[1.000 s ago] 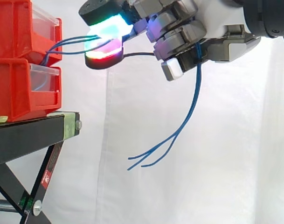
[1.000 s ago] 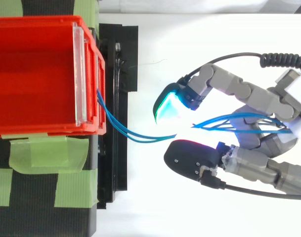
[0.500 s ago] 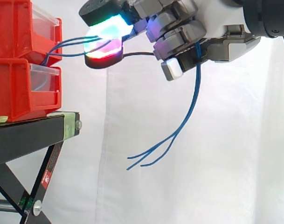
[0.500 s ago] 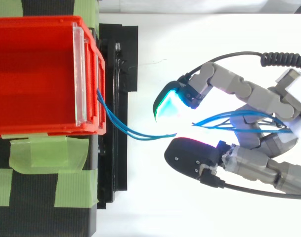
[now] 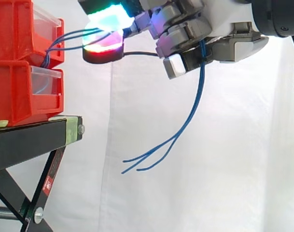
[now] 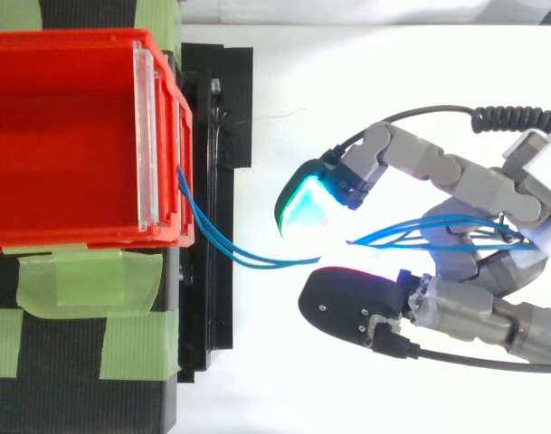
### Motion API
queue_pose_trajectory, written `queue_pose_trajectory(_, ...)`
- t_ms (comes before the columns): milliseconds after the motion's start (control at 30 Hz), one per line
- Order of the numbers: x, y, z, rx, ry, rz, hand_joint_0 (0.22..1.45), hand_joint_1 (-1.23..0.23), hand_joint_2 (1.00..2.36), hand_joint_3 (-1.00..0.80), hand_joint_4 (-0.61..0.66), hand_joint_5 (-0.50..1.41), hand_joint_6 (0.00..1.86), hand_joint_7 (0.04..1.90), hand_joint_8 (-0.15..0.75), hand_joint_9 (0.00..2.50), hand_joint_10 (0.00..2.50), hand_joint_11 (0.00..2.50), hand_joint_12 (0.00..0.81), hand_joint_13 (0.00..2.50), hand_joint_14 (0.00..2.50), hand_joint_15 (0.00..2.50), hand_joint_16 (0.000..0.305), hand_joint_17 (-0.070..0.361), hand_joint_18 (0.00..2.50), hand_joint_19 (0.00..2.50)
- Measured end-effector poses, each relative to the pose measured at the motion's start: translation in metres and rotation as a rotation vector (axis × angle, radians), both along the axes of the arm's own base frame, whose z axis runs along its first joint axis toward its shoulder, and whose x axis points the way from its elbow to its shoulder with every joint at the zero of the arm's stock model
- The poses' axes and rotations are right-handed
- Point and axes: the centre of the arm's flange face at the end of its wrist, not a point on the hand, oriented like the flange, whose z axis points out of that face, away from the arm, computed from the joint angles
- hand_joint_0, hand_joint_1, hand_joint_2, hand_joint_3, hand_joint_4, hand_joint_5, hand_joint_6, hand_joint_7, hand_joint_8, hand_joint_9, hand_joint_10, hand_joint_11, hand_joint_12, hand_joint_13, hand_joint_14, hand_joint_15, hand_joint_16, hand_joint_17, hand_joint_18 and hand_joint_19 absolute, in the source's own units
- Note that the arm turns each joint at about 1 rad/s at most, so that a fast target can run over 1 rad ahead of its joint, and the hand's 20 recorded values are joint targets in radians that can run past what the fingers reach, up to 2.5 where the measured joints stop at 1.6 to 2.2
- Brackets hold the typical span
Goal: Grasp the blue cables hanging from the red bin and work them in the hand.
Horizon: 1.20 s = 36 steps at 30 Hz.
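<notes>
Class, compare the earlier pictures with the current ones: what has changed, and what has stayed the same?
The hand rose slightly, lifting the blue cables; their loose ends swung a little toward the stand. The hand still holds the cables; the red bins and stand stayed put.

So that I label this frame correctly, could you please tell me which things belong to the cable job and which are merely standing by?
Job: blue cables, top bin, hand curled round the cables.
Standing by: lower bin, stand, green tape, curtain.
</notes>
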Motion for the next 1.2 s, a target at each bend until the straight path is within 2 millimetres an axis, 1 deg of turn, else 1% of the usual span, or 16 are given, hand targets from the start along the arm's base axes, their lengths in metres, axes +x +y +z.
queue_pose_trajectory(567,-0.0025,0.0045,-0.003,0.201,-0.117,0.056,1.03,-0.65,1.02,-0.12,0.29,0.31,0.14,1.39,0.58,1.71,2.5,2.5,0.706,2.1,2.5,2.15,0.21,0.158,2.5,0.77)
queue_pose_trajectory(600,-0.0028,0.0046,-0.0033,0.209,-0.12,0.059,1.03,-0.64,1.02,-0.09,0.29,0.31,0.14,1.39,0.58,1.71,2.5,2.5,0.706,2.1,2.5,2.15,0.21,0.158,2.5,0.77)
queue_pose_trajectory(700,-0.0038,0.005,-0.0044,0.235,-0.128,0.069,1.05,-0.64,1.02,0.11,0.3,0.31,0.16,1.38,0.58,1.71,2.5,2.5,0.706,2.1,2.5,2.15,0.21,0.158,2.5,0.77)
queue_pose_trajectory(800,-0.0045,0.005,-0.0052,0.25,-0.131,0.075,1.06,-0.63,1.01,0.2,0.3,0.31,0.17,1.36,0.58,1.71,2.5,2.5,0.706,2.1,2.5,2.15,0.21,0.158,2.5,0.77)
queue_pose_trajectory(867,-0.0048,0.0049,-0.0055,0.255,-0.132,0.077,1.03,-0.64,1.01,0.07,0.3,0.31,0.17,1.37,0.58,1.71,2.5,2.5,0.706,2.1,2.5,2.15,0.21,0.158,2.5,0.77)
queue_pose_trajectory(900,-0.0049,0.0049,-0.0055,0.257,-0.133,0.077,0.97,-0.63,1.02,-0.18,0.3,0.3,0.15,1.38,0.58,1.71,2.5,2.5,0.706,2.1,2.5,2.15,0.21,0.158,2.5,0.77)
queue_pose_trajectory(933,-0.0049,0.005,-0.0056,0.258,-0.133,0.078,0.93,-0.61,1.02,-0.37,0.3,0.29,0.13,1.39,0.58,1.71,2.5,2.5,0.706,2.1,2.5,2.15,0.21,0.158,2.5,0.77)
queue_pose_trajectory(967,-0.005,0.005,-0.0056,0.258,-0.133,0.078,0.93,-0.6,1.02,-0.44,0.29,0.29,0.12,1.39,0.58,1.71,2.5,2.5,0.706,2.1,2.5,2.15,0.21,0.158,2.5,0.77)
queue_pose_trajectory(1000,-0.005,0.005,-0.0055,0.259,-0.133,0.078,0.92,-0.59,1.02,-0.55,0.29,0.29,0.11,1.39,0.58,1.71,2.5,2.5,0.706,2.1,2.5,2.15,0.21,0.158,2.5,0.77)
queue_pose_trajectory(1033,-0.0051,0.0049,-0.0054,0.259,-0.134,0.078,0.94,-0.58,1.02,-0.45,0.29,0.29,0.11,1.38,0.58,1.71,2.5,2.5,0.706,2.1,2.5,2.15,0.21,0.158,2.5,0.77)
queue_pose_trajectory(1100,-0.0051,0.0049,-0.0053,0.261,-0.135,0.079,1.02,-0.61,1.02,-0.1,0.28,0.29,0.11,1.38,0.58,1.71,2.5,2.5,0.706,2.1,2.5,2.15,0.21,0.158,2.5,0.77)
queue_pose_trajectory(1133,-0.0051,0.0052,-0.0055,0.264,-0.136,0.079,1.04,-0.61,1.02,0.03,0.28,0.3,0.12,1.37,0.58,1.71,2.5,2.5,0.706,2.1,2.5,2.15,0.21,0.158,2.5,0.77)
queue_pose_trajectory(1167,-0.0051,0.0055,-0.0055,0.266,-0.138,0.08,1.04,-0.61,1.02,0.05,0.28,0.3,0.12,1.37,0.58,1.71,2.5,2.5,0.706,2.1,2.5,2.15,0.21,0.158,2.5,0.77)
queue_pose_trajectory(1200,-0.0052,0.0058,-0.0055,0.271,-0.14,0.082,1.03,-0.61,1.02,-0.01,0.28,0.3,0.12,1.36,0.58,1.71,2.5,2.5,0.706,2.1,2.5,2.15,0.21,0.158,2.5,0.77)
